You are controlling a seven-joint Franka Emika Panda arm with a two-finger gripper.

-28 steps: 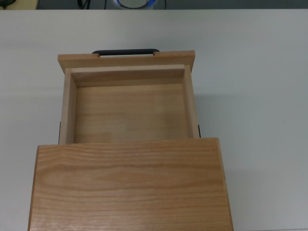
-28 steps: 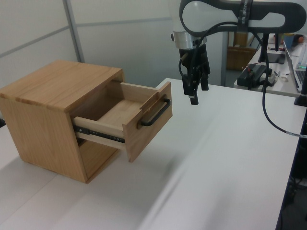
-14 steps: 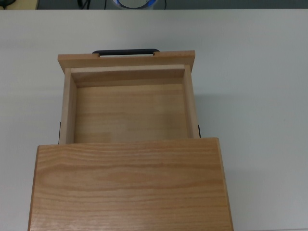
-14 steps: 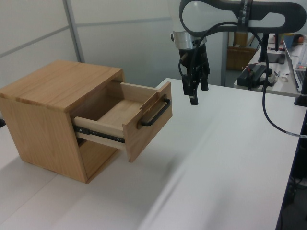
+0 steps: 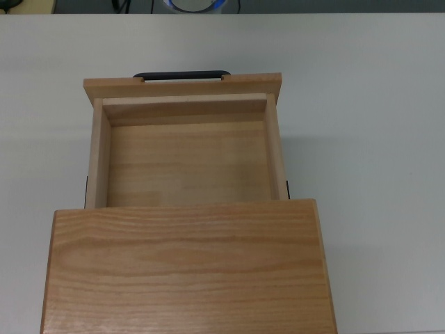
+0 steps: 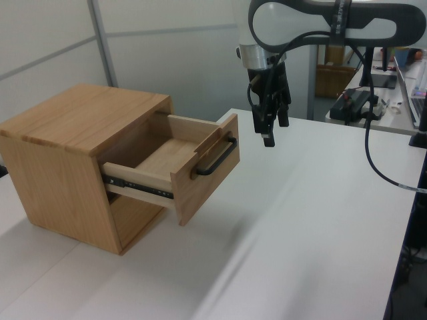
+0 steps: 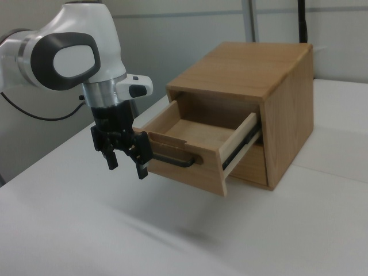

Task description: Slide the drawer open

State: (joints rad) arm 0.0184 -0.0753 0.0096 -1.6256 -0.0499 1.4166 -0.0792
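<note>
Half out already, the drawer (image 6: 175, 163) looks done to us, gripper (image 7: 127, 161) spread wide, clear of the handle (image 6: 217, 159).

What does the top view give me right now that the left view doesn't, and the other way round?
Only the top view shows the whole bare floor of the drawer, with nothing in it. Only the left view shows the gripper, open, hanging above the table clear of the handle, plus the black slide rail on the drawer's side. Both show the drawer pulled well out of the cabinet.
</note>
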